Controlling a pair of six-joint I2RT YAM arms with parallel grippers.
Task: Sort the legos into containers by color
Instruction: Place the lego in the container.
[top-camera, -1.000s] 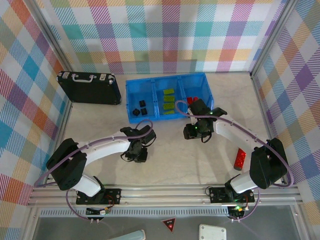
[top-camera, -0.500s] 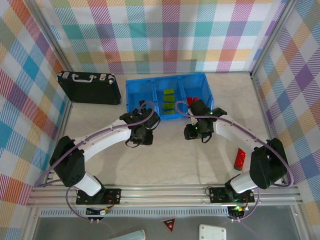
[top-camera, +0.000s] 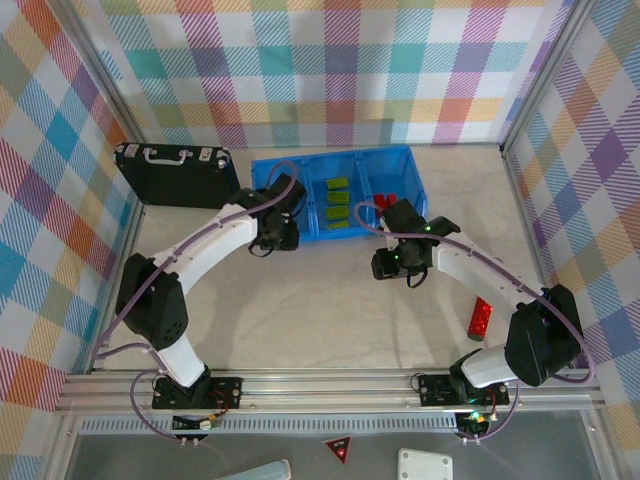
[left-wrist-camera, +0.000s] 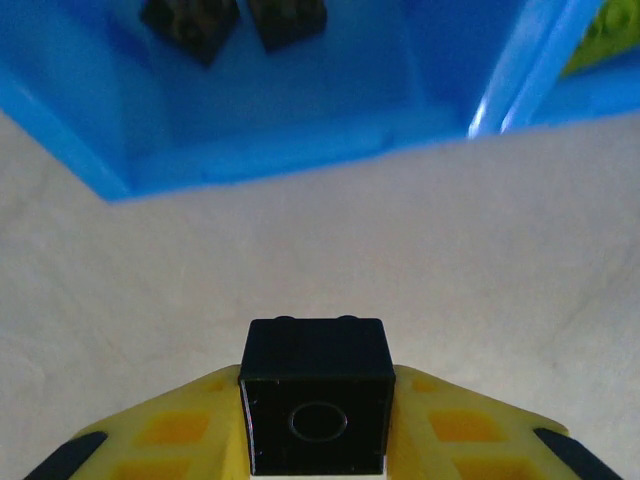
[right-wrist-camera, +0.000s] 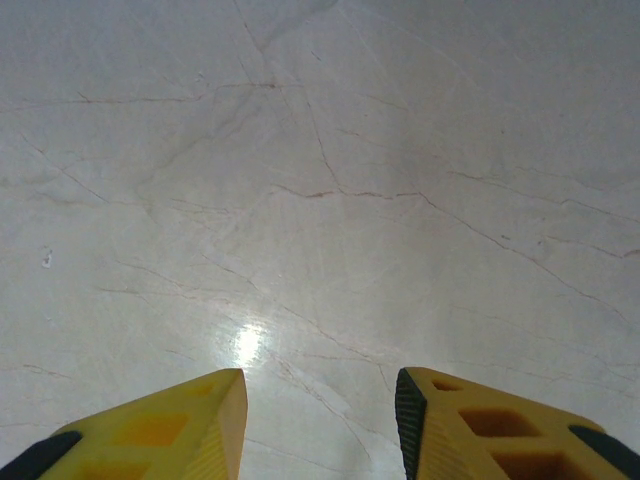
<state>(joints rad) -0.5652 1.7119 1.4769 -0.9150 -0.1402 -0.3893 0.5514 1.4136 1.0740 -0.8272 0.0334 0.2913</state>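
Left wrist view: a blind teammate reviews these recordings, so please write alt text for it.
A small black lego is clamped between the yellow fingers of the left tool, over the pale table. Just ahead, the blue bin holds two more black legos in one compartment and a lime-green lego past a divider.
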